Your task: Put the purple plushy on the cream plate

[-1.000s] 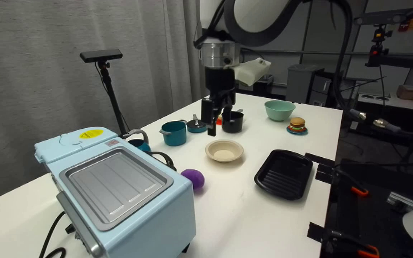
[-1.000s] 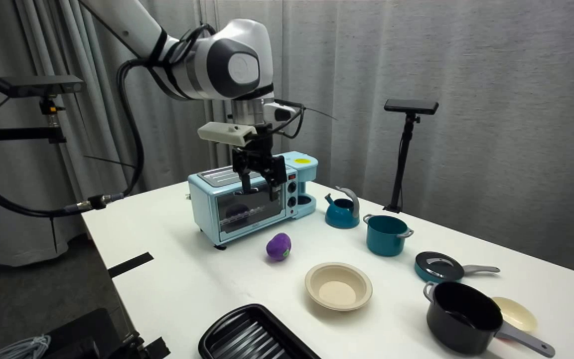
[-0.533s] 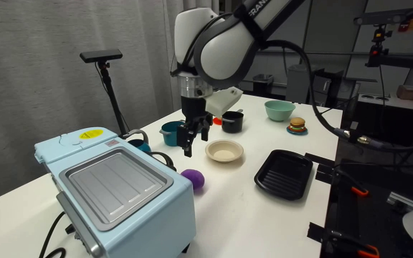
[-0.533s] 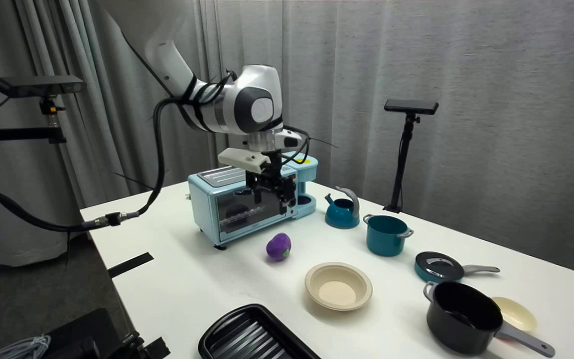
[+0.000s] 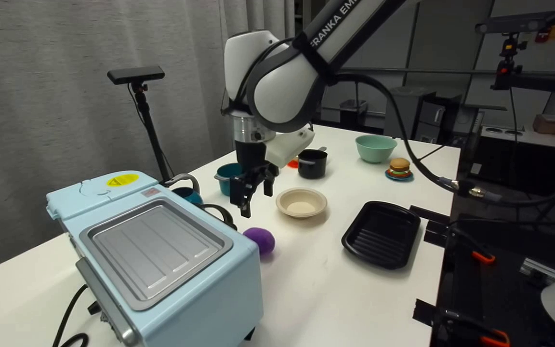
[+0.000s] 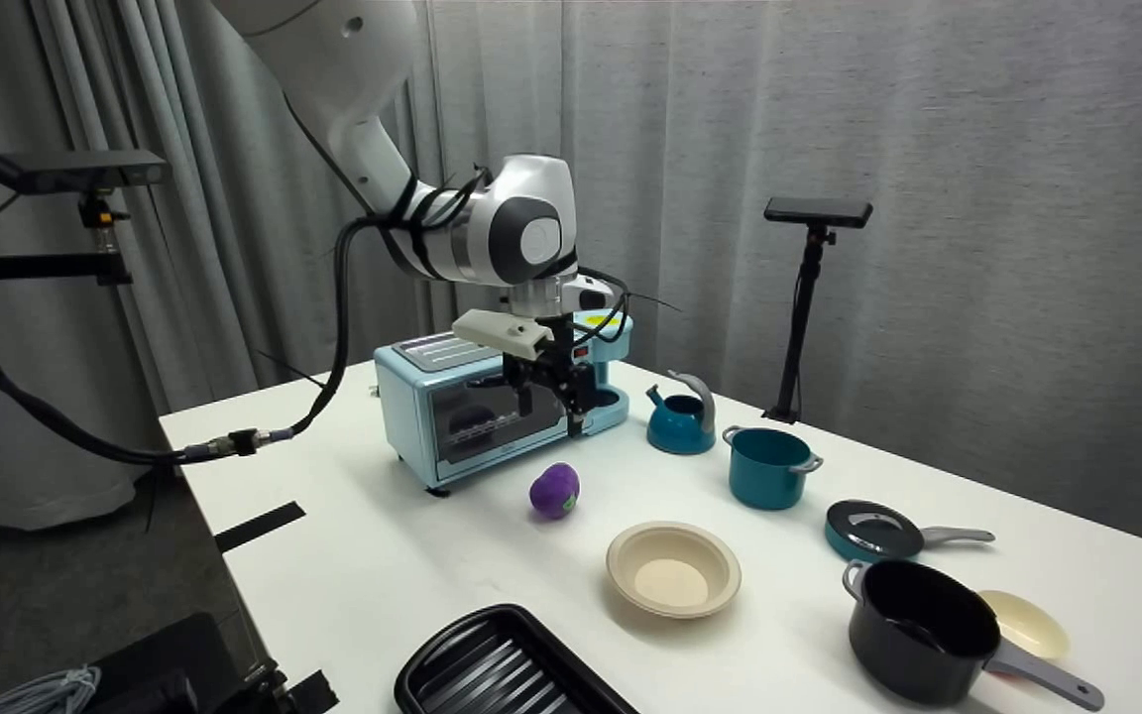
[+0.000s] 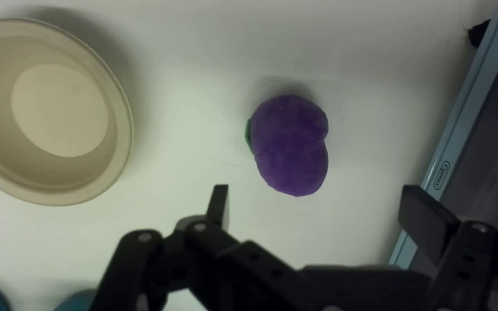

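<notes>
The purple plushy (image 5: 259, 240) lies on the white table close to the toaster oven. It also shows in an exterior view (image 6: 555, 490) and in the wrist view (image 7: 292, 144), where a bit of green shows on its side. The cream plate (image 6: 672, 583) stands beside it with nothing in it. It also shows in an exterior view (image 5: 301, 208) and at the left of the wrist view (image 7: 59, 110). My gripper (image 5: 257, 201) is open and empty above the table near the plushy. In the wrist view its fingers (image 7: 315, 203) are spread wide, with the plushy just ahead, untouched.
The light blue toaster oven (image 5: 239, 279) stands close by one finger. A black tray (image 5: 382, 236), a teal kettle (image 6: 680, 426), a teal pot (image 6: 767, 471), a lidded pan (image 6: 873, 531), a black saucepan (image 6: 918, 635), a green bowl (image 5: 375, 148) and a toy burger (image 5: 399, 166) stand around.
The arm has come down and across toward the oven, bringing the open gripper lower and closer to the plushy. The plushy and plate have not moved.
</notes>
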You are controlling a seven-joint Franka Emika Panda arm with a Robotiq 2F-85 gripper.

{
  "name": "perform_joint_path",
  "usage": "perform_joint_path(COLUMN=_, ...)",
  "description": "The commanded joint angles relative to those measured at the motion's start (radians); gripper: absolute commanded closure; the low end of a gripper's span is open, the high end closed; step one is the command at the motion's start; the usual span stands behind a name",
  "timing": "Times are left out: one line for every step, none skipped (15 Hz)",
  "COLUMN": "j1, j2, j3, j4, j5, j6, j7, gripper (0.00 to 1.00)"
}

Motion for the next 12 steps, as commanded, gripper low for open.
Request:
perform_joint_path(j1=0.017, j2=0.044, j3=-0.012, j4=0.022, j5=0.012, j6=0.006, j7=-0.013, gripper=0.0)
perform_joint_path(j1=0.02, j2=0.056, j3=-0.013, j4=0.027, j5=0.011, j6=0.004, j7=-0.008, gripper=0.0)
perform_joint_path(j1=0.023, j2=0.067, j3=-0.015, j4=0.03, j5=0.008, j6=0.012, j7=-0.007, gripper=0.0)
perform_joint_path(j1=0.025, j2=0.082, j3=-0.016, j4=0.035, j5=0.006, j6=0.013, j7=-0.01, gripper=0.0)
perform_joint_path(j1=0.026, j2=0.095, j3=-0.015, j4=0.041, j5=0.007, j6=0.016, j7=-0.014, gripper=0.0)
perform_joint_path(j1=0.029, j2=0.111, j3=-0.016, j4=0.046, j5=0.002, j6=0.027, j7=-0.014, gripper=0.0)
perform_joint_path(j1=0.034, j2=0.126, j3=-0.019, j4=0.055, j5=-0.002, j6=0.034, j7=-0.012, gripper=0.0)
perform_joint_path(j1=0.04, j2=0.144, j3=-0.022, j4=0.067, j5=-0.006, j6=0.04, j7=-0.008, gripper=0.0)
perform_joint_path(j1=0.048, j2=0.16, j3=-0.027, j4=0.076, j5=-0.013, j6=0.048, j7=-0.002, gripper=0.0)
perform_joint_path(j1=0.057, j2=0.179, j3=-0.035, j4=0.088, j5=-0.022, j6=0.059, j7=0.006, gripper=0.0)
perform_joint_path(j1=0.065, j2=0.197, j3=-0.044, j4=0.104, j5=-0.029, j6=0.06, j7=0.011, gripper=0.0)
perform_joint_path(j1=0.075, j2=0.213, j3=-0.054, j4=0.116, j5=-0.039, j6=0.063, j7=0.018, gripper=0.0)
